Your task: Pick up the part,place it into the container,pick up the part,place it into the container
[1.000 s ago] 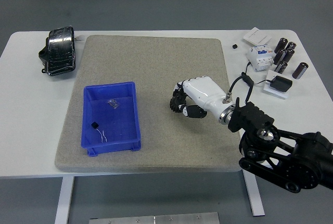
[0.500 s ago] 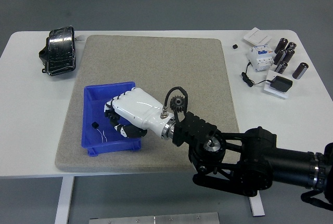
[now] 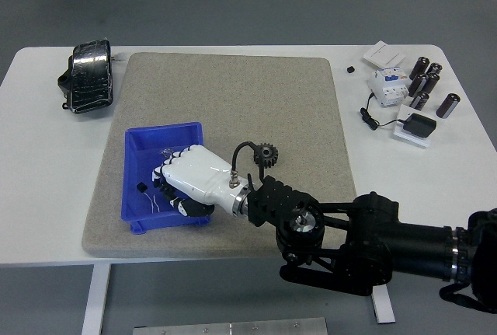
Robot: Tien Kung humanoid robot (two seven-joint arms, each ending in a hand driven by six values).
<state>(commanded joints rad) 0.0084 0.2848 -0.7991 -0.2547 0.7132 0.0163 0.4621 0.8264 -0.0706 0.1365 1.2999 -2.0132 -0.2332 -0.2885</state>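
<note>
On the tabletop's far-left corner you have a black wrapped bundle [image 3: 87,76], not involved. On the grey mat [image 3: 233,94], toward its near-left corner, sits the blue bin [image 3: 136,144]; a small black part with thin wire leads [image 3: 142,187] lies on its floor by the left wall.

Change since a second ago: your right hand [image 3: 186,183] crossed from the mat's middle to the bin, and over the last half second barely moved, staying over it. The fingers curl downward under the white shell. Whether they hold anything, you cannot tell; the palm hides them.

A small black gear [image 3: 266,154] now shows on the mat just right of the bin, beside the wrist cable. It shows partly under the hand in the first frame.

Judgement: the hand is at the release step over the bin. If that gear is the part, it has been left outside the bin. Check before retracting.

Far-right corner: capacitors [image 3: 425,82], a white breaker [image 3: 386,85], an adapter [image 3: 420,127]. Left arm out of view.
</note>
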